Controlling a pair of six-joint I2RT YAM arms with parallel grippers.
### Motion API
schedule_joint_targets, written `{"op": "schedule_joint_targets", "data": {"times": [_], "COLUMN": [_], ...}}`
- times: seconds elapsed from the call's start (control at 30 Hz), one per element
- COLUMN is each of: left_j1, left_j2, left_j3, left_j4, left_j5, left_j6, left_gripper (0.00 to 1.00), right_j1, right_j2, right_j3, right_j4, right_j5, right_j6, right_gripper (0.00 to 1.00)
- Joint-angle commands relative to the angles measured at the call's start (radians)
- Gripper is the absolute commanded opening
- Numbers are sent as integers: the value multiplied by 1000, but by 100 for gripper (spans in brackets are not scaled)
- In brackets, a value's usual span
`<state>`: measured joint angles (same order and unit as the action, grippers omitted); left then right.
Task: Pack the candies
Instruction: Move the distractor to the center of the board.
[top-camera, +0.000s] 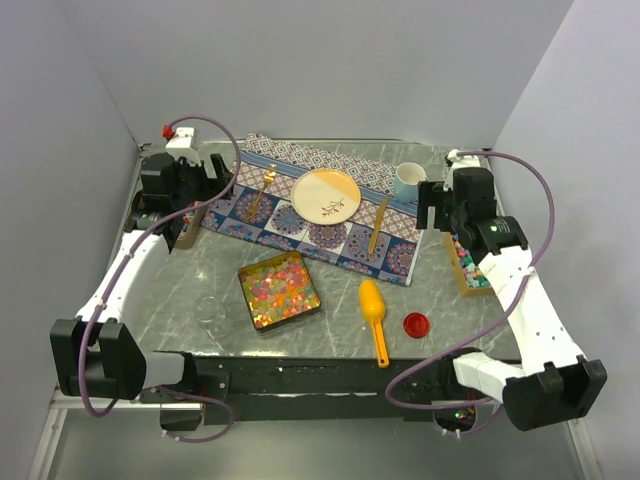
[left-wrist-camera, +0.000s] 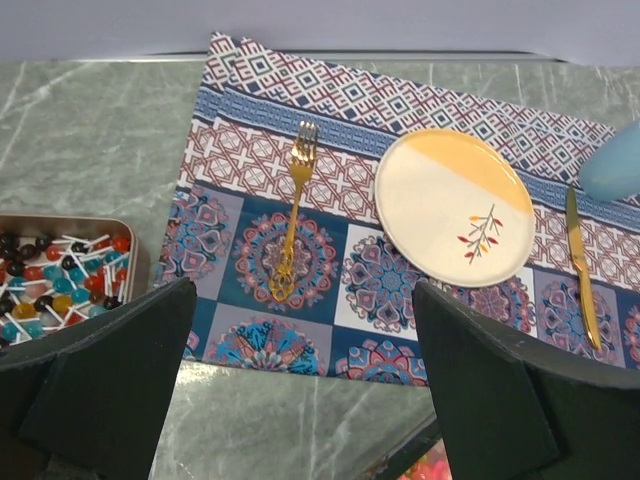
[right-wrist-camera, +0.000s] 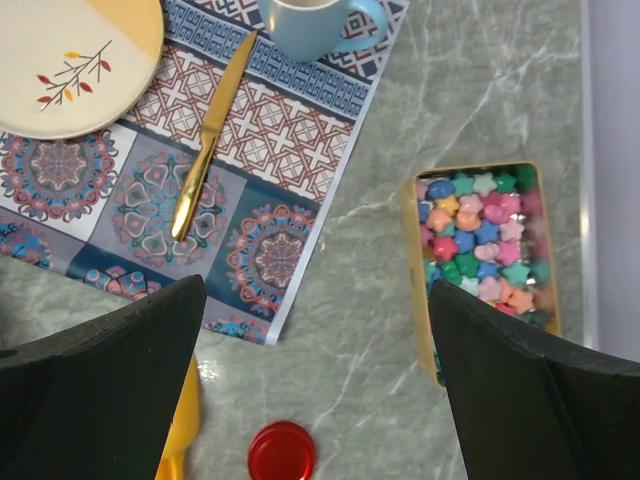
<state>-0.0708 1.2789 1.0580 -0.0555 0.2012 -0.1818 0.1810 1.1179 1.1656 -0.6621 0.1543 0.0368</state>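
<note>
The candies, tiny glossy beads in pink, orange, yellow and green, fill a square dark tray at the table's middle front. A corner of them shows at the bottom of the left wrist view. My left gripper is open and empty at the far left, above the placemat's left edge; its jaws stand wide apart in the left wrist view. My right gripper is open and empty at the far right, and in the right wrist view it hangs over bare table.
A yellow scoop and a red lid lie right of the tray. A faint clear round container sits to its left. The patterned placemat holds plate, fork, knife and mug. A lollipop box stands left, a star-sweets box right.
</note>
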Motion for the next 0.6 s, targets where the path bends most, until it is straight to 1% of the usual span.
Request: {"op": "schedule_joint_targets", "data": {"times": [0.0,0.07,0.13,0.27,0.33,0.37,0.4,0.53,0.57], "left_j1": [-6,-11,-12,-12,-12,-12,-12,-12,-12], "left_j2": [-7,-9,-16,-45,-62,-65,-67,-81,-78], "left_j3": [39,34,34,50,40,37,25,-1,-3], "left_j4": [-52,-59,-64,-87,-89,-96,-113,-139,-141], "left_j5": [61,69,61,70,104,150,167,156,155], "left_j6": [-27,-25,-22,-33,5,27,66,113,122], "left_gripper": [97,97,97,97,97,97,97,97,97], "right_j1": [5,-8,-29,-43,-52,-58,-61,-87,-94], "right_j2": [86,124,196,293,348,365,400,490,502], "right_j3": [40,60,84,117,143,152,158,175,175], "right_j4": [7,-4,-7,12,10,10,10,28,32], "right_j5": [-105,-151,-222,-257,-266,-271,-274,-315,-318], "right_j6": [63,84,152,227,273,290,317,391,406], "right_gripper": [100,100,100,100,100,99,98,94,92]}}
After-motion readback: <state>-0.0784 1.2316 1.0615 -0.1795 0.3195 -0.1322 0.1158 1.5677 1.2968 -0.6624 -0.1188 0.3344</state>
